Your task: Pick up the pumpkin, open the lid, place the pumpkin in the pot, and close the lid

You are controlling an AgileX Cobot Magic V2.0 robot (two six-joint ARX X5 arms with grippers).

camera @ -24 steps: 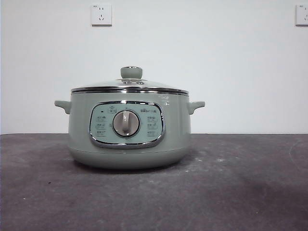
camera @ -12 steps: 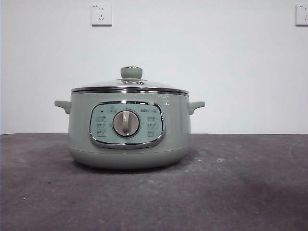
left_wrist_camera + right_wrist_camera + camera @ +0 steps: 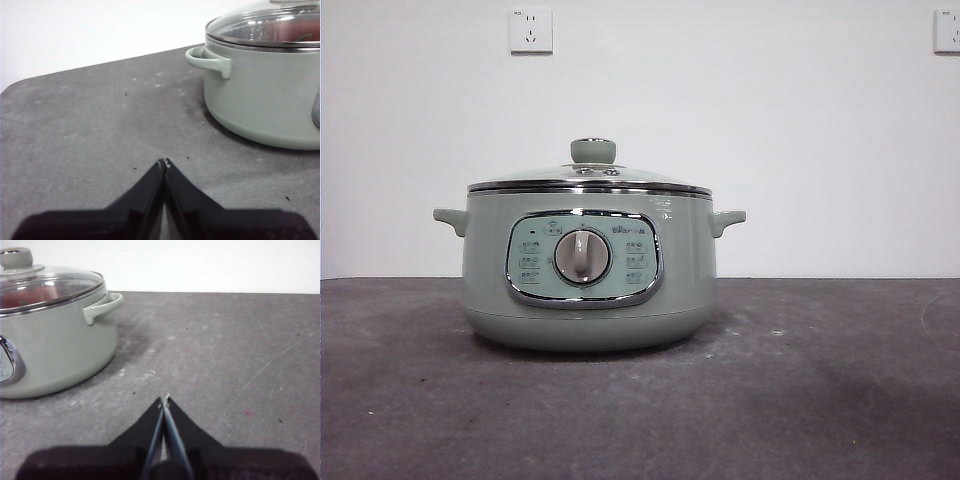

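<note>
The sage-green pot (image 3: 585, 270) stands on the dark table with its control panel and silver dial facing the front view. The glass lid (image 3: 590, 180) with its green knob (image 3: 592, 151) sits shut on it. The pumpkin shows as an orange-red shape through the glass in the left wrist view (image 3: 295, 31) and the right wrist view (image 3: 37, 294). My left gripper (image 3: 164, 162) is shut and empty, low over the table beside the pot's handle (image 3: 207, 57). My right gripper (image 3: 165, 399) is shut and empty, on the pot's other side (image 3: 55, 345). Neither arm shows in the front view.
The dark grey table (image 3: 820, 400) runs to a white wall with two sockets (image 3: 531, 30). In the left wrist view the table's far edge and rounded corner (image 3: 15, 85) lie beyond the left gripper.
</note>
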